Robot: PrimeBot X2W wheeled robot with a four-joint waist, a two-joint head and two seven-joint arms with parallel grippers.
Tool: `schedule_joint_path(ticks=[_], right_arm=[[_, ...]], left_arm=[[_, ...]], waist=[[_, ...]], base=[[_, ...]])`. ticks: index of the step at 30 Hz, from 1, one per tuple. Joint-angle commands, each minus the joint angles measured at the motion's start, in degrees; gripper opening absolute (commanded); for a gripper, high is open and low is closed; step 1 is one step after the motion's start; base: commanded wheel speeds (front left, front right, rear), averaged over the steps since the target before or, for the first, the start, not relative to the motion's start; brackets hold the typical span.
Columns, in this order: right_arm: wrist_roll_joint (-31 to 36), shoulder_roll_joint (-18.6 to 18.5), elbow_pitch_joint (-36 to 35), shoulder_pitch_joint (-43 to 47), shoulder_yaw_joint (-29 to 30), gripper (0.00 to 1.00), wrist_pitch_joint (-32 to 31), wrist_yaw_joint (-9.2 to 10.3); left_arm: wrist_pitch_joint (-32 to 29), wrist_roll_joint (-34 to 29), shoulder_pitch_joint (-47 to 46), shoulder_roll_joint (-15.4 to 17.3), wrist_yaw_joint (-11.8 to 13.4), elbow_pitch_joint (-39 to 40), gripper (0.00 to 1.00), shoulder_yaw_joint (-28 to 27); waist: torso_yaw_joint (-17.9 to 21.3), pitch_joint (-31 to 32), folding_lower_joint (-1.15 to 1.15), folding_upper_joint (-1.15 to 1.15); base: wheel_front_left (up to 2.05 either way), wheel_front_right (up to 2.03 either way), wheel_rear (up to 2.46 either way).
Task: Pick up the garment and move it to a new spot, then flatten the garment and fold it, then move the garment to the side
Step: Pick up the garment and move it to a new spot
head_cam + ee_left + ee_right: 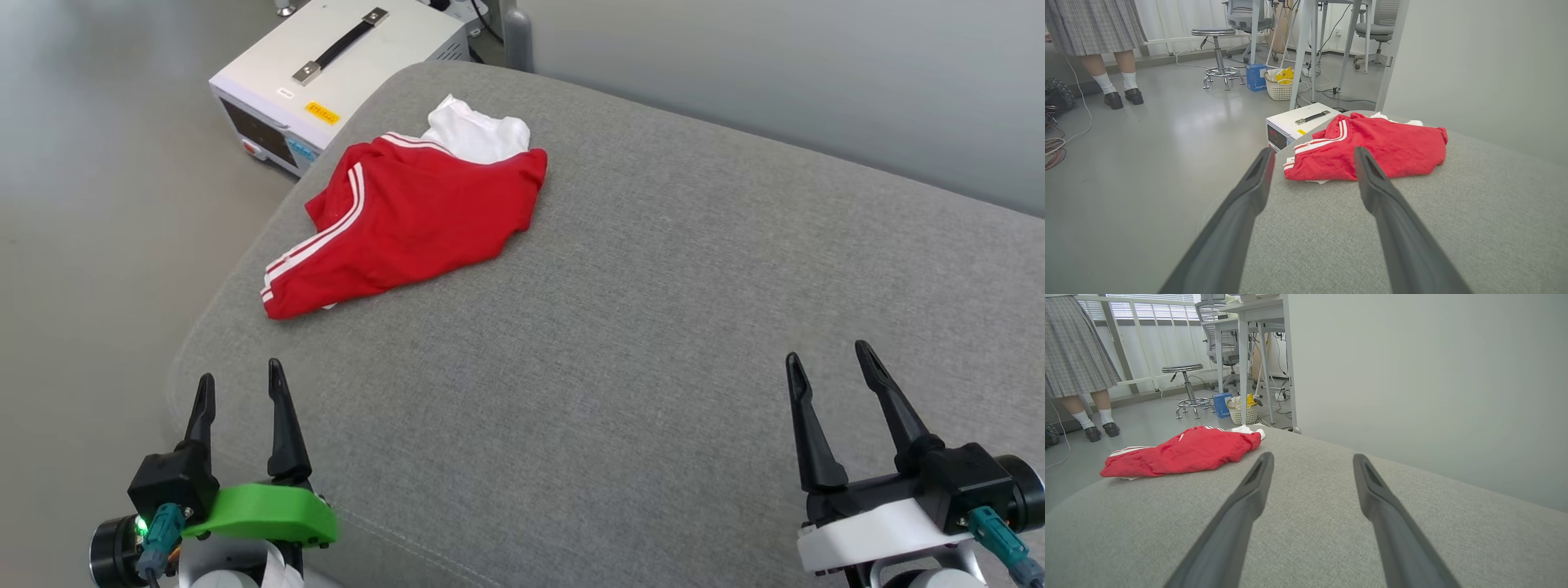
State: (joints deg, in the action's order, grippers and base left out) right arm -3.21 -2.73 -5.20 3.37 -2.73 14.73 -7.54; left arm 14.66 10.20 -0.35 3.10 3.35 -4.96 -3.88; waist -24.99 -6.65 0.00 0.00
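We saw the shirt (416, 216) bunched up, one white sleeve half hidden behind the red cloth, at the far left of the grey woven cushion (653, 367). A white lattice basket (1278, 87) on the floor held something yellow. Our left claw (239, 370) and right claw (825, 351) stood open and empty, nearer, well apart from the shirt.

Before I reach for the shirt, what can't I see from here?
Shirt: underside, every view, covered by its own folds.
White box: part of it, head view, behind the cushion; yellow label too small to read.
Person: above the skirt, wrist views, cut off by top edge.
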Motion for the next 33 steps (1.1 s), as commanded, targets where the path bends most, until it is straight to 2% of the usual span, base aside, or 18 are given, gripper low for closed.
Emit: schedule_joint_path(ticks=[1,6,8,12,16,21,23,27,29,33], right_arm=[[0.4,-0.1,-0.2,-0.8,-0.1,1.0,0.3,0.05],[0.5,-0.1,-0.4,-1.0,0.0,1.0,0.3,0.05],[0.7,-0.1,-0.4,-1.2,-0.2,1.0,0.3,0.05],[1.8,-0.2,-0.6,-2.2,-0.5,1.0,0.3,0.05],[2.7,-1.3,-1.1,-4.0,-0.9,1.0,0.3,0.05],[3.2,-3.2,-2.6,-6.9,-1.0,1.0,0.3,0.05],[3.5,-3.8,-3.3,-8.0,-1.0,1.0,0.3,0.05],[3.8,-4.8,-4.6,-9.6,-0.9,1.0,0.3,0.05],[3.9,-5.3,-5.2,-10.3,-1.1,1.0,0.3,0.05],[4.3,-6.1,-6.5,-11.2,-1.2,1.0,0.3,0.05]], left_arm=[[0.3,0.7,-0.7,-0.2,0.2,-0.1,1.0,0.0],[0.3,0.6,-1.7,-0.2,-0.6,-0.9,1.0,-0.5],[0.3,0.5,-3.3,-0.2,-1.9,-1.3,1.0,-1.0],[0.3,0.7,-9.1,0.1,-6.4,-3.3,1.0,-3.9],[0.3,0.0,-18.1,3.7,-9.4,-6.2,1.0,-6.3],[0.3,1.9,-29.8,9.2,-10.6,-10.4,1.0,-6.4],[0.3,3.4,-34.3,11.7,-10.8,-12.7,1.0,-4.8],[0.0,9.0,-42.6,18.1,-10.8,-18.1,1.0,2.8],[-2.2,12.3,-46.5,21.6,-10.8,-20.6,1.0,7.4],[-12.1,20.8,-53.0,27.0,-10.8,-24.5,1.0,16.9]], waist=[[-1.2,-0.8,0.0,0.0],[-1.5,-1.4,0.0,0.0],[-1.4,-1.9,0.0,0.0],[-0.7,-3.6,0.0,0.0],[1.0,-6.8,0.0,0.0],[3.3,-11.5,0.0,0.0],[4.2,-13.4,0.0,0.0],[5.7,-16.5,0.0,0.0],[6.5,-17.7,0.0,0.0],[7.9,-19.7,0.0,0.0]], base=[[0.0,0.0,0.0],[0.0,0.0,0.0],[0.0,0.0,0.0],[0.0,0.0,0.0],[0.0,0.0,0.0],[0.0,0.0,0.0],[0.0,0.0,0.0],[0.0,0.0,0.0],[0.0,0.0,0.0],[0.0,0.0,0.0]])
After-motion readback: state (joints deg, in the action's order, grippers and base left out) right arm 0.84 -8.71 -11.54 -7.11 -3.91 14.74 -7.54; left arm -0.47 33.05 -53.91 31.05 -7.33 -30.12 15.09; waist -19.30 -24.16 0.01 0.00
